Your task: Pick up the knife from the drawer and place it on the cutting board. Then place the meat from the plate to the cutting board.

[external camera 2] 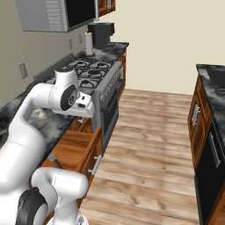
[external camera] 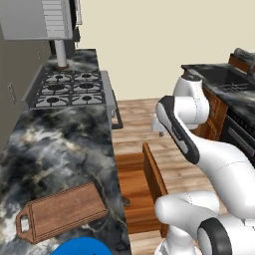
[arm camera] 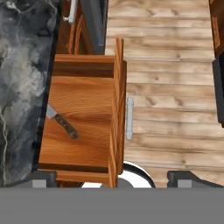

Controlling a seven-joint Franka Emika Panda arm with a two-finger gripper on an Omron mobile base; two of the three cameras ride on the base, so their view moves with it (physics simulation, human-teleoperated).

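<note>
**rob_k:** Claw (arm camera: 112, 178) is spread as wide as it goes, nothing pinched, hanging high above the pulled-out drawer (arm camera: 83, 113) and looking straight down into it. Anyone see the knife?

**panfry:** Yep, knife (arm camera: 62, 123) is lying flat on the drawer floor, on the worktop (arm camera: 22, 78) side of the drawer, away from the drawer's front panel and its handle (arm camera: 129, 118). In the hand view it's up and to the left of the claw. Dark handle points toward the drawer's middle, blade end tucks in under the worktop edge, so part of the blade is hidden.

**rob_k:** So its long axis runs diagonal to the drawer walls?

**panfry:** Right. I'd guess the claw needs to slide toward the worktop side, drop, and twist so the fingers straddle the handle crosswise. Cutting board (external camera: 62, 211) is waiting on the worktop, bare, with the plate (external camera: 82, 246) just beside it.
</note>
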